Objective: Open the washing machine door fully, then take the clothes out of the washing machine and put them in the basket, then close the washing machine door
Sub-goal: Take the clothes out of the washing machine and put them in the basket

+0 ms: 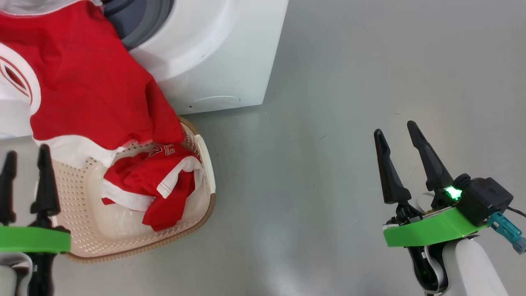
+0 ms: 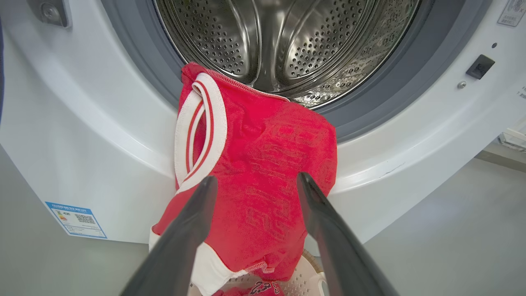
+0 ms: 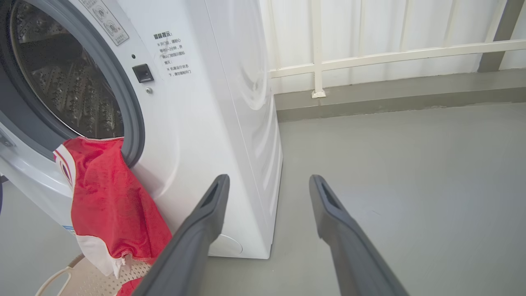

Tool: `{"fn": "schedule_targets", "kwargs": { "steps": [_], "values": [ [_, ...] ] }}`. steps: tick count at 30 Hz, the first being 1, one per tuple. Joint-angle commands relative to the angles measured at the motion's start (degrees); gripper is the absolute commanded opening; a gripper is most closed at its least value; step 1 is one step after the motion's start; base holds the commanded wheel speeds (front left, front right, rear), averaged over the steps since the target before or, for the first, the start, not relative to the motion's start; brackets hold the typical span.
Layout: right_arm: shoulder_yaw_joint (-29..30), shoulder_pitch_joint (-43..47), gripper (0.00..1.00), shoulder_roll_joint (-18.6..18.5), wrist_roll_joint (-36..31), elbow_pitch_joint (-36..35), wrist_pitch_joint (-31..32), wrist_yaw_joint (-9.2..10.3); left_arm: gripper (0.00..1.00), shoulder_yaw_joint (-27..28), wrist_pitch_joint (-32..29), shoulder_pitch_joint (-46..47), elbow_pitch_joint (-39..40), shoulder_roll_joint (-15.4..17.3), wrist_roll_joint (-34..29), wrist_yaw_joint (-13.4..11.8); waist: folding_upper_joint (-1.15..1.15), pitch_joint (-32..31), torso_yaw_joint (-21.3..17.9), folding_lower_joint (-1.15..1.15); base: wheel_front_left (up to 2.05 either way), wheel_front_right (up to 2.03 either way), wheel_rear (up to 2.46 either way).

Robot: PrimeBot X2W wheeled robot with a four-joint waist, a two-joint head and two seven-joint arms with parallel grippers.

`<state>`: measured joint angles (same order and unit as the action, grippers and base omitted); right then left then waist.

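A red garment with white trim [image 1: 86,86] hangs out of the washing machine [image 1: 213,53] over the grey rubber ring, its lower end reaching into the cream basket [image 1: 82,230] on the floor below. The same garment [image 2: 254,172] drapes from the steel drum's mouth [image 2: 283,41], also seen as red cloth [image 3: 111,201] from the right. A second red piece with white lettering [image 1: 156,181] lies inside the basket. My left gripper [image 1: 25,156] stands open at the basket's left side, empty. My right gripper [image 1: 396,131] is open over bare floor, far right. The door is out of view.
Grey floor [image 1: 328,164] spreads to the right of the machine. A white railing and a low wall [image 3: 390,61] run behind it. A blue label [image 2: 76,220] sits on the machine's lower front.
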<state>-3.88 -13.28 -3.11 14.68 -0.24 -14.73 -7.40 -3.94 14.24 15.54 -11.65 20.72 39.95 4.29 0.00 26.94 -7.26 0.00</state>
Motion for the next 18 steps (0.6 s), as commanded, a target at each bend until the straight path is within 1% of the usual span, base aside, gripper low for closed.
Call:
{"fn": "schedule_targets", "kwargs": {
  "steps": [1,6,7,11,12,18],
  "values": [
    [-1.3,0.9,1.0,0.2,0.2,-1.4,-0.3,-0.09,1.0,1.4,-0.6,0.8,-0.2,2.3,-0.5,0.3,0.0,0.2,0.1,0.0,0.0,0.0,0.0],
    [-1.4,0.5,1.0,0.2,0.2,-1.6,-0.3,-0.09,1.0,-0.8,-2.5,5.1,-5.4,4.0,-0.7,1.6,0.0,0.9,0.4,0.0,0.0,0.0,0.0],
    [-1.4,0.5,1.0,0.2,0.2,-1.6,-0.3,-0.09,1.0,-0.8,-2.5,5.1,-5.4,4.0,-0.7,1.6,0.0,0.9,0.4,0.0,0.0,0.0,0.0],
    [-1.5,-0.1,1.0,0.2,0.1,-1.6,-0.3,-0.09,1.0,-3.2,-3.8,10.9,-11.7,5.4,-0.6,2.6,0.0,1.9,0.4,0.0,0.0,0.0,0.0],
    [-1.7,-0.6,1.0,0.2,0.1,-1.6,-0.3,-0.09,1.0,-4.8,-4.3,14.1,-15.2,6.2,-0.8,2.9,0.0,2.5,0.3,0.0,0.0,0.0,0.0],
    [-1.9,-1.5,1.0,0.2,0.2,-1.8,-0.3,-0.09,1.0,-10.8,-4.8,23.4,-23.9,8.4,-0.3,3.2,0.0,4.1,-0.2,0.0,0.0,0.0,0.0]
  ]
}}
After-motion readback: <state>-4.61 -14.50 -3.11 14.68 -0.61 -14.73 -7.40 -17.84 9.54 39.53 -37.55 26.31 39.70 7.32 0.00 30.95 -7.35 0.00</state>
